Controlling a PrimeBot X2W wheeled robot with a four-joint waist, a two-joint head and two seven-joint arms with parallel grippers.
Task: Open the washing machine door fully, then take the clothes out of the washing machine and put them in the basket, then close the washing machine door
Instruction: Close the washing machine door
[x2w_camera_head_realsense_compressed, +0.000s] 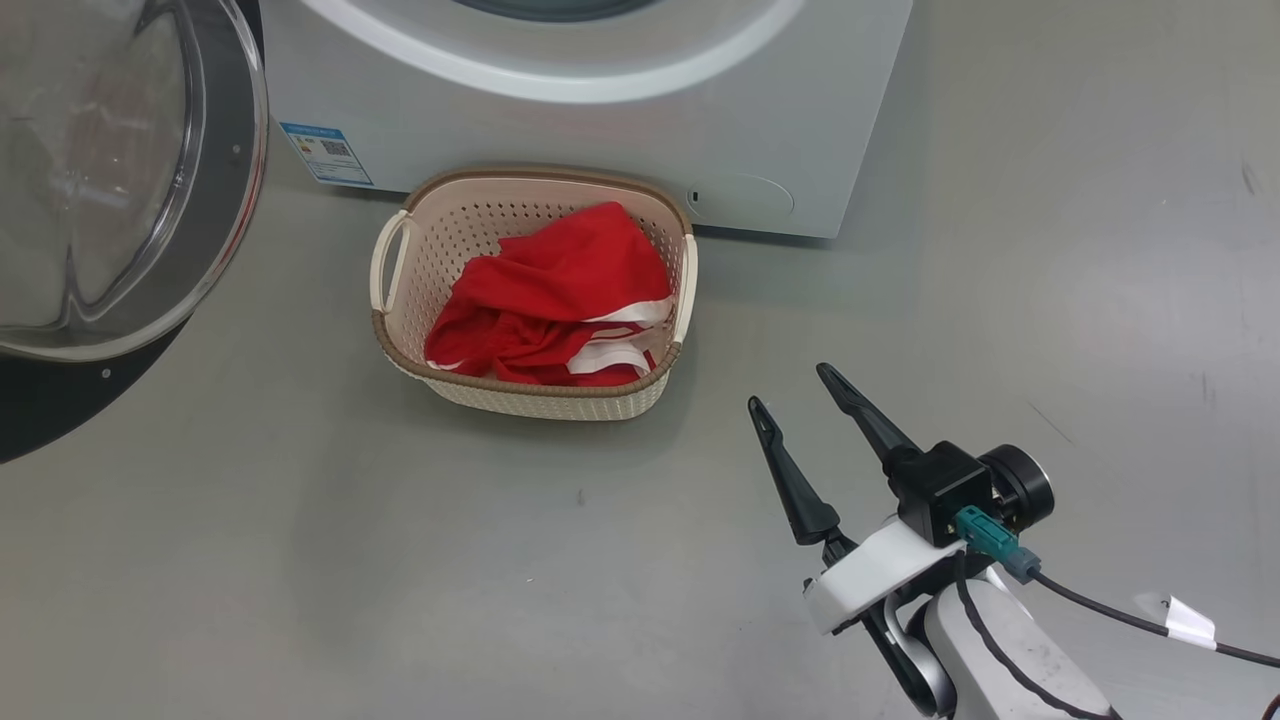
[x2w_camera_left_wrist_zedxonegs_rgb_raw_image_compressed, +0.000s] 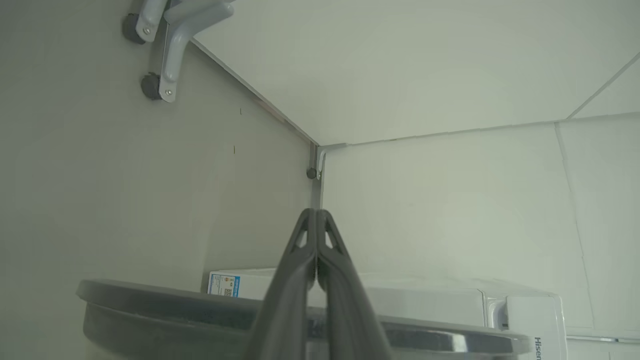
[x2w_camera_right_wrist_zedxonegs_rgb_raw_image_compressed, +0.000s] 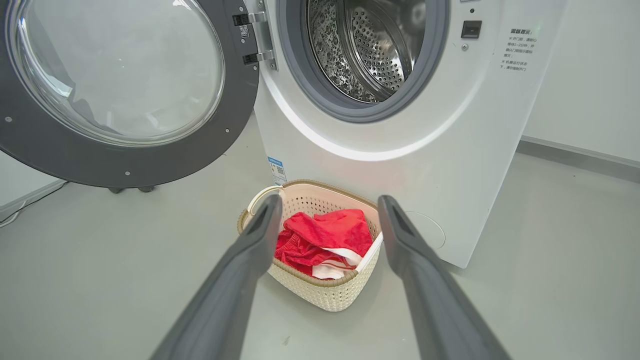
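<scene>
The washing machine stands with the washing machine door swung wide to its left, and the steel drum looks bare. The red clothes lie inside the cream basket, which stands on the floor against the machine's front. My right gripper is open and holds nothing, a short way to the basket's right and nearer me; in its own view the fingers frame the basket. My left gripper is shut on nothing, close over the door's dark rim; I cannot tell whether it touches.
Grey floor spreads around the basket. A white wall with a grey baseboard runs to the machine's right. A grey frame on castors stands by the wall beyond the door. A black cable trails from my right wrist.
</scene>
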